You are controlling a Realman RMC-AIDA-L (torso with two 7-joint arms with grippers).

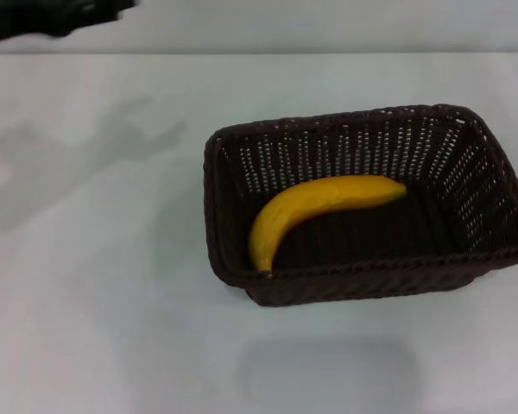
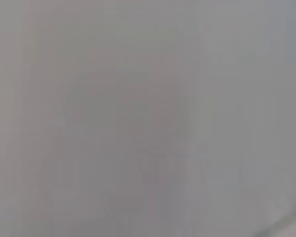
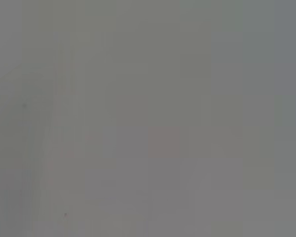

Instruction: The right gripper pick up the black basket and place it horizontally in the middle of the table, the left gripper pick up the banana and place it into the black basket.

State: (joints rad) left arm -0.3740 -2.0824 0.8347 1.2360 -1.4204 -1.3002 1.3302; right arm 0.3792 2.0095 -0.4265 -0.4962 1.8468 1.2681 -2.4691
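The basket (image 1: 371, 203) sits on the white counter (image 1: 86, 285), lengthwise across it, somewhat toward the right edge and about midway between the far and near edges. The banana (image 1: 315, 211) lies inside it on the basket floor, its curve bowing toward the far left, one end resting against the near wall close to the basket's near-left corner and the other end pointing toward the right wall. A dark blurred shape at the far-left corner, above the counter, is part of the left tool (image 1: 56, 15); it is spread wide open. It holds nothing visible and is well apart from the basket. The right tool is out of sight. Both wrist views show only plain grey.
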